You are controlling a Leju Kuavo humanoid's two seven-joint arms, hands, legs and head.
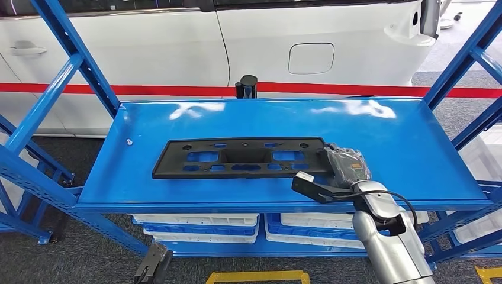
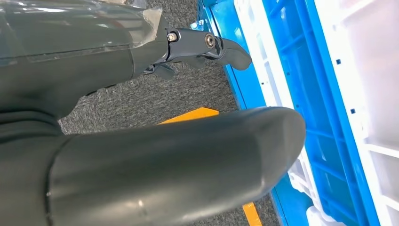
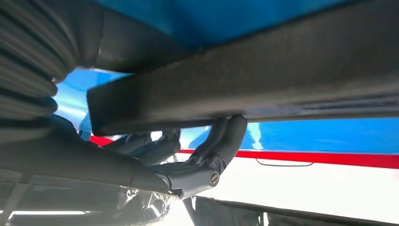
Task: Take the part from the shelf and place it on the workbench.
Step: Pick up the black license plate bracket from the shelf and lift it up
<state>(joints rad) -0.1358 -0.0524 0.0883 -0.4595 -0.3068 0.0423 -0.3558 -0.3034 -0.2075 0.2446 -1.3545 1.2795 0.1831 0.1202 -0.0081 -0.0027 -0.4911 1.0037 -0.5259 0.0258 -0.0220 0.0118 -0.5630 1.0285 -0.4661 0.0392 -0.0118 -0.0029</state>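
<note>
A long black plastic part (image 1: pixel 237 157) with several cut-outs lies on the blue shelf (image 1: pixel 385 136), a little left of its middle, with its right end raised a little. My right hand (image 1: pixel 346 165) is at the part's right end. The right wrist view shows that end (image 3: pixel 263 80) lying between the thumb on one face and the fingers (image 3: pixel 221 141) curled against the other, so the hand grips it. My left hand (image 1: pixel 153 266) hangs low in front of the shelf's lower level. It holds nothing, with its thumb (image 2: pixel 141 165) well apart from a finger (image 2: pixel 207 47).
A white car body (image 1: pixel 266 41) with a red stripe stands behind the shelf. Blue slanted uprights (image 1: pixel 65 71) frame both ends. White and blue bins (image 1: pixel 201 228) sit on the level below. A black post (image 1: pixel 248 86) stands at the back edge, and yellow floor tape (image 1: pixel 254 276) lies in front.
</note>
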